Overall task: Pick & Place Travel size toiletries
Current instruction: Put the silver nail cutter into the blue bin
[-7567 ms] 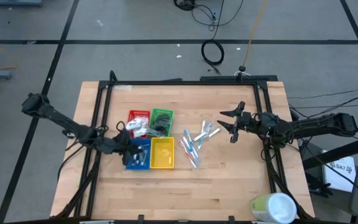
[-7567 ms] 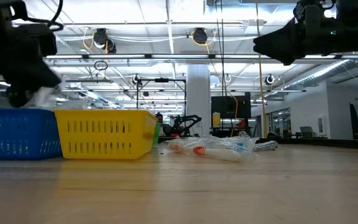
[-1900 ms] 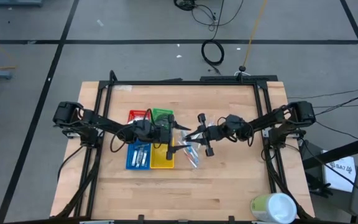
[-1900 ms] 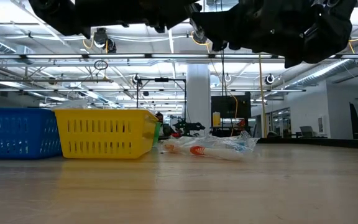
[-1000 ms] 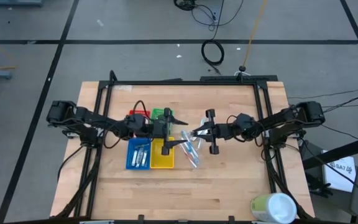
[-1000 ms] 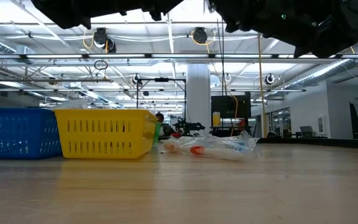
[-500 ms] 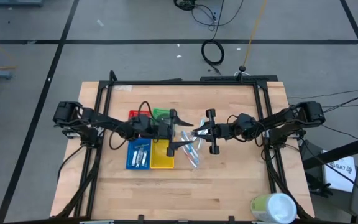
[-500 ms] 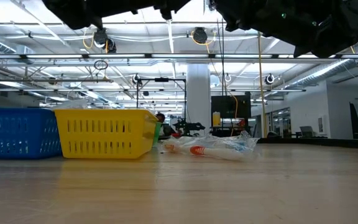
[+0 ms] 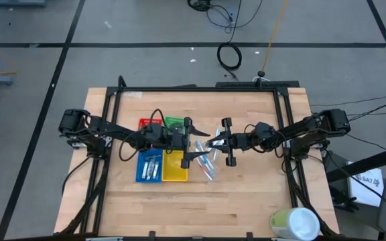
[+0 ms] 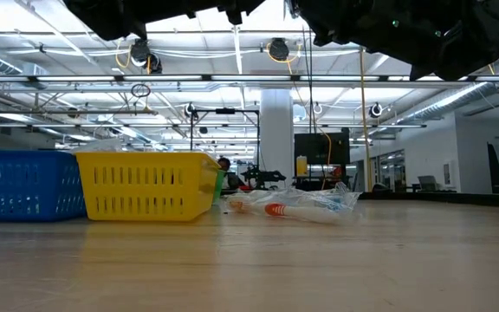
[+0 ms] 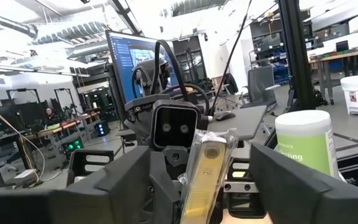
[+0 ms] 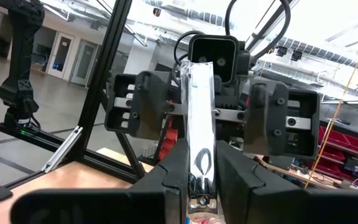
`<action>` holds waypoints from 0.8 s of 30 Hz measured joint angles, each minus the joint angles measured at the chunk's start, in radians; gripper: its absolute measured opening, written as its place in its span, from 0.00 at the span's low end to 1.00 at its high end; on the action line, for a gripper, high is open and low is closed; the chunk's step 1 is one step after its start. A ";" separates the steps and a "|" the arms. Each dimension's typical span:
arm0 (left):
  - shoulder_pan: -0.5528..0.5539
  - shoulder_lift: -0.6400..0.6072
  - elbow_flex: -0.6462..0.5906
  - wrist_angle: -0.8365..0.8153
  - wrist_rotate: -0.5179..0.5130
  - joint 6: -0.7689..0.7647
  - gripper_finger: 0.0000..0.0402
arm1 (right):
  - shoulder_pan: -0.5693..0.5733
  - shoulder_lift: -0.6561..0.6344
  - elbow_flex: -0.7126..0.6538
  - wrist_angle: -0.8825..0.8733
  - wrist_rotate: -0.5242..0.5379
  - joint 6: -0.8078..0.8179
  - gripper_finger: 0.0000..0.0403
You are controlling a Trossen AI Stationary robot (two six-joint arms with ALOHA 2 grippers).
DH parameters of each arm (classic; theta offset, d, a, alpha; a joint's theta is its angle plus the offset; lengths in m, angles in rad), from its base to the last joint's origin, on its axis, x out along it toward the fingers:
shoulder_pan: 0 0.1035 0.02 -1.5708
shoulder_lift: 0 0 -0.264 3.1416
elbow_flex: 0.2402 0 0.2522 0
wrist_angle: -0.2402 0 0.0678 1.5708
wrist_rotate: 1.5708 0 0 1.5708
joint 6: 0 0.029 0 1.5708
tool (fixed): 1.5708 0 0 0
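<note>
While gripped, tube lengthwise up and down

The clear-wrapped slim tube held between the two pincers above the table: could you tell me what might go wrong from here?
1. The right pincer grips the clear-wrapped slim tube only at one end; the open left pincer could close off-centre and twist it loose.
2. A dropped tube may miss the yellow plastic tray and land among the loose tubes.
</note>
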 joint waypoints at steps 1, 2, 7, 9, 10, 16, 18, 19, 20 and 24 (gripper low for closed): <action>0.000 0.000 0.000 0.000 0.000 0.000 0.62 | 0.000 0.000 0.000 0.000 0.000 0.000 0.11; 0.000 0.000 0.000 0.000 0.000 0.000 0.58 | 0.000 0.000 0.000 -0.001 0.000 0.000 0.11; 0.000 0.000 0.000 0.000 -0.002 -0.004 0.32 | 0.000 0.000 0.000 -0.001 0.000 0.000 0.11; 0.000 0.000 0.000 0.000 -0.014 -0.007 0.21 | 0.000 0.000 0.000 -0.002 0.001 0.001 0.11; 0.000 0.000 -0.001 -0.001 -0.018 -0.005 0.15 | -0.001 0.000 0.000 -0.005 0.001 0.003 0.11; -0.003 -0.001 -0.002 -0.005 -0.004 0.038 0.08 | 0.000 -0.001 0.000 -0.027 0.001 0.027 0.19; -0.005 -0.001 -0.002 -0.005 -0.006 0.032 0.09 | 0.000 0.000 0.000 -0.046 0.001 0.028 0.26; -0.005 -0.005 -0.002 -0.007 -0.007 0.031 0.09 | 0.000 0.000 0.000 -0.059 0.014 0.034 0.29; -0.005 -0.014 -0.002 -0.020 -0.009 0.031 0.09 | 0.000 0.000 0.000 -0.069 0.038 0.043 0.32; -0.003 -0.085 -0.001 -0.141 -0.033 0.031 0.07 | 0.000 -0.032 0.000 -0.177 0.150 0.046 0.43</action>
